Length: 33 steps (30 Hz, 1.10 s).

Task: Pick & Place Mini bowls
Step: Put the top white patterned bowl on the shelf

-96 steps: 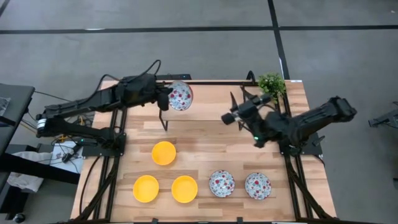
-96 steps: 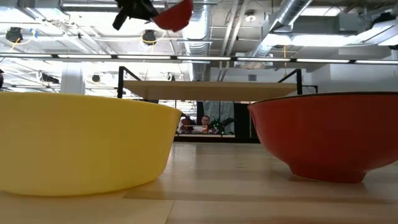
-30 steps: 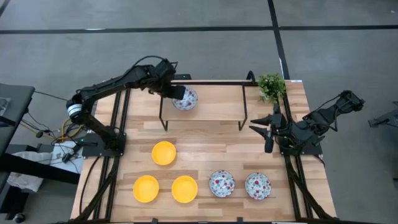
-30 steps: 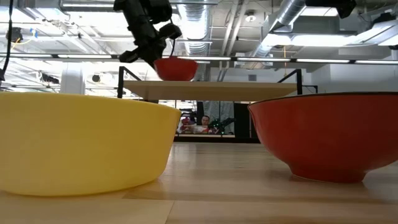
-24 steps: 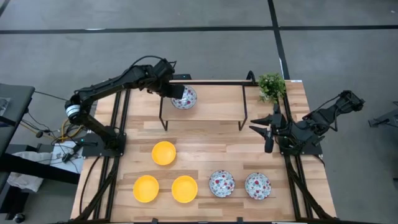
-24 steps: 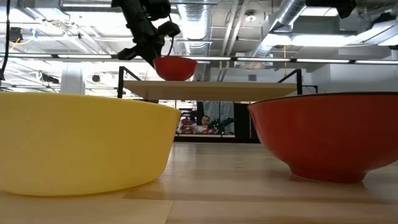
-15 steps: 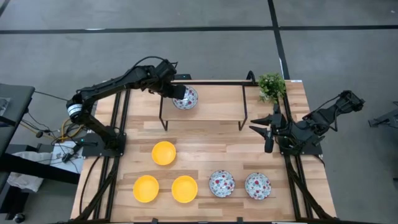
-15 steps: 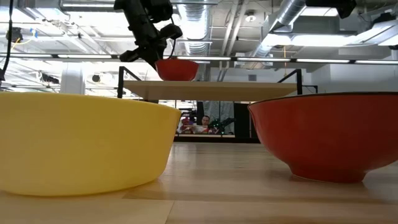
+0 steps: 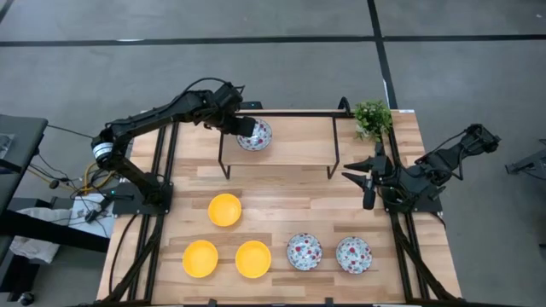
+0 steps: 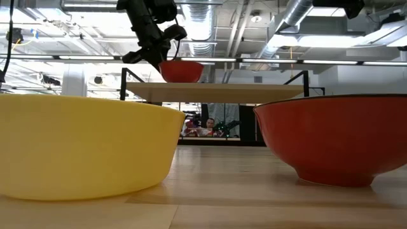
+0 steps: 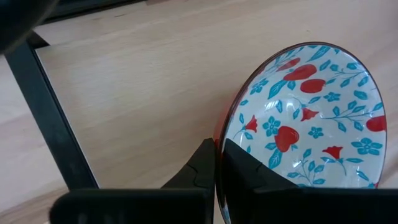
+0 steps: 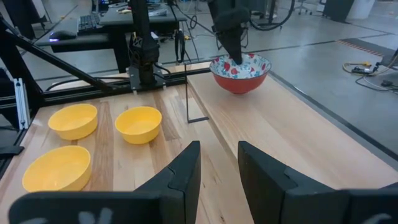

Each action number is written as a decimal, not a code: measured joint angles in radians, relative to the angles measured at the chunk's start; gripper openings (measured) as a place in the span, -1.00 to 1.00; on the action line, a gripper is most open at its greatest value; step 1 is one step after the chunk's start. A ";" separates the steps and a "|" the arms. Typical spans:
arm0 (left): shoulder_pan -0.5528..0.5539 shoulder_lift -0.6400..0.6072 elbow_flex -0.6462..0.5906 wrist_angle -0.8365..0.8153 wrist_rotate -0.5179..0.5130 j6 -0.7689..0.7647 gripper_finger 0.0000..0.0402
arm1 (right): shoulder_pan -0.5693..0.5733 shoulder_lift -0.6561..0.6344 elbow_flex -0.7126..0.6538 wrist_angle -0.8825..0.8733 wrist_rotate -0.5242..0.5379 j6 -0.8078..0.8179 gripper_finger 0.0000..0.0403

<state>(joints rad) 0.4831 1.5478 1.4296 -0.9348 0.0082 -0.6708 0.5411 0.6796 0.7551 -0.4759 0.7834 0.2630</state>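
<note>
On the raised shelf at the table's far side, the left gripper pinches the rim of a patterned bowl, fingers clamped tight, one inside and one outside. Below it on the table sit three yellow bowls and two patterned ones. Off to the side, the right gripper hangs partly open, empty.

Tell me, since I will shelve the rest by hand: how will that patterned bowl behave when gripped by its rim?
Probably stiff: the left claw pinches only the patterned bowl rim, and it keeps shape. Its glossy surface looks slippery. Its rounded underside on the shelf may rock if nudged.
</note>
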 joint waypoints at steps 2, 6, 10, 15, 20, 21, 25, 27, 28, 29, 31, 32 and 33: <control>0.000 0.000 0.000 -0.001 0.000 0.000 -0.94 | 0.000 0.000 0.000 0.000 0.000 0.000 -0.52; -0.005 0.000 -0.003 -0.006 0.000 0.000 -0.94 | 0.000 0.000 0.000 0.000 -0.002 0.000 -0.52; -0.005 0.000 -0.003 -0.006 0.000 0.000 -0.93 | 0.000 0.000 0.000 0.000 -0.002 0.000 -0.52; -0.006 0.000 -0.003 -0.007 0.000 0.000 -0.88 | 0.000 0.000 0.000 0.000 -0.002 0.000 -0.52; -0.007 0.000 -0.003 -0.006 0.000 0.000 -0.78 | 0.000 0.000 0.000 0.000 -0.002 0.000 -0.52; -0.007 0.000 -0.003 -0.006 0.000 0.000 -0.76 | 0.000 0.000 0.000 0.000 -0.002 0.002 -0.52; -0.007 0.000 -0.003 -0.006 0.000 0.000 -0.67 | 0.000 0.000 0.000 0.000 -0.002 0.021 -0.52; -0.007 0.000 -0.003 -0.008 0.000 0.000 -0.63 | 0.001 0.000 0.000 0.000 -0.004 0.026 -0.52; -0.007 0.000 -0.003 -0.008 0.000 0.000 -0.61 | 0.001 0.000 0.000 0.000 -0.009 0.027 -0.52; -0.007 0.000 -0.003 -0.009 0.000 0.000 -0.59 | 0.001 0.000 0.000 -0.001 -0.016 0.027 -0.52; -0.006 -0.002 -0.003 -0.012 0.000 0.006 -0.56 | 0.001 0.000 0.000 -0.002 -0.026 0.027 -0.52; -0.007 -0.003 -0.003 -0.014 0.000 0.007 -0.55 | 0.001 0.000 0.000 -0.002 -0.026 0.028 -0.52; -0.007 -0.003 -0.003 -0.014 0.000 0.007 -0.54 | 0.002 0.000 0.000 -0.002 -0.026 0.028 -0.52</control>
<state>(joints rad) 0.4763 1.5446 1.4269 -0.9490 0.0082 -0.6640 0.5430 0.6796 0.7551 -0.4782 0.7573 0.2909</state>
